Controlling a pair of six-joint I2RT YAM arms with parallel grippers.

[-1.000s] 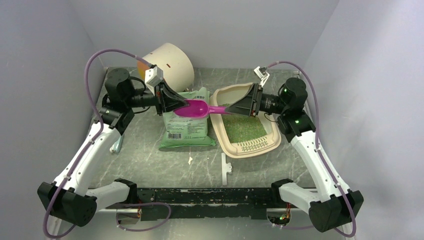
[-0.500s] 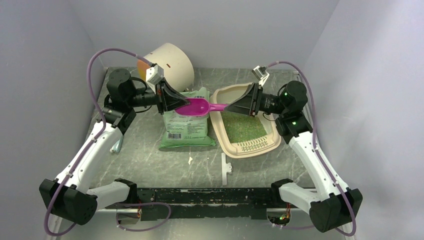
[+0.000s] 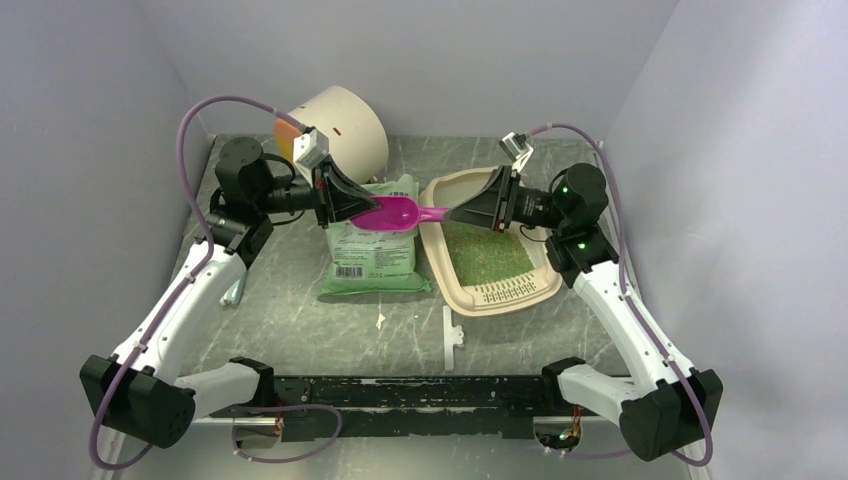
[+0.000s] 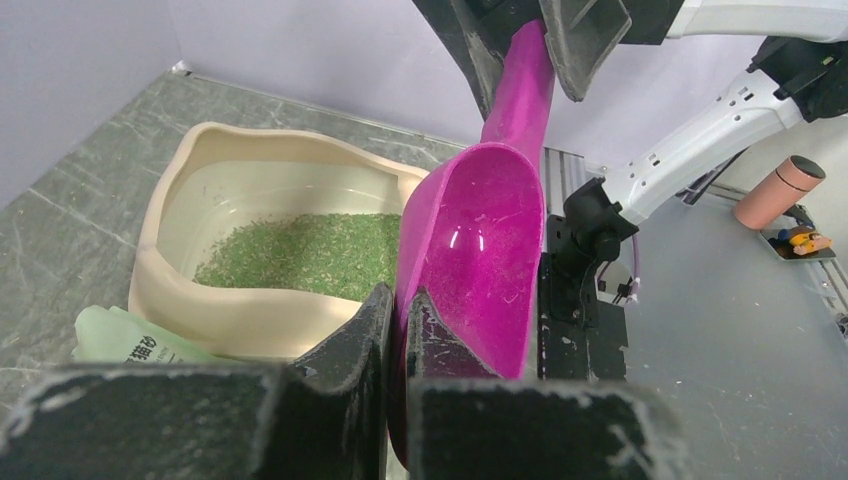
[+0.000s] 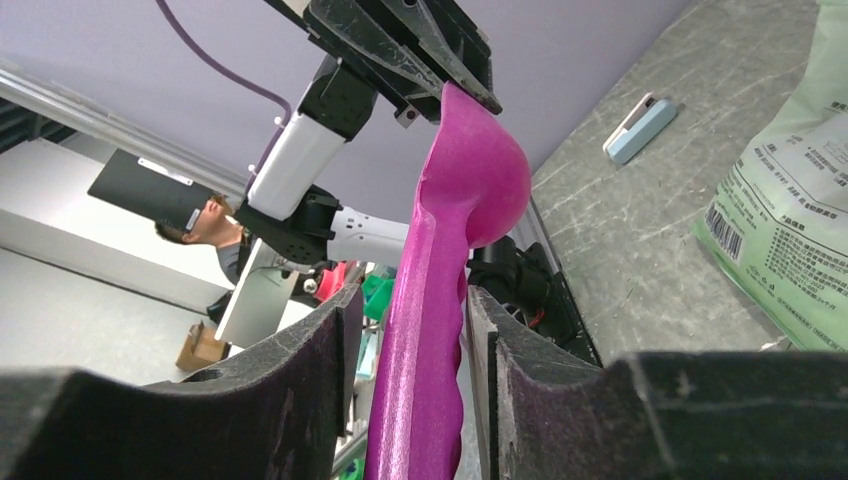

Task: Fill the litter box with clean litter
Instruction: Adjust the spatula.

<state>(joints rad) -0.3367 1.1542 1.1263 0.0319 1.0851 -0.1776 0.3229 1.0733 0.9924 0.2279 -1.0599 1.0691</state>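
The beige litter box (image 3: 436,255) lies right of centre, its grille ledge toward me, with a bed of green clean litter (image 3: 487,255) inside. The left wrist view shows the box (image 4: 200,300) and the litter (image 4: 300,250). A magenta scoop (image 3: 390,213) hangs in the air between the arms, empty. My left gripper (image 3: 350,205) is shut on the rim of the scoop bowl (image 4: 480,240). My right gripper (image 3: 458,212) sits around the scoop handle (image 5: 430,300), jaws apart with a small gap on each side.
A light-green litter bag (image 3: 372,255) lies flat left of the box, under the scoop. A cream half-cylinder cabinet (image 3: 340,125) stands at the back left. A white plastic piece (image 3: 452,335) lies near the front. A small blue-grey object (image 3: 235,288) lies at the left.
The scoop has stayed at about the same height. My right gripper has closed partway around the handle. The left arm has barely shifted.
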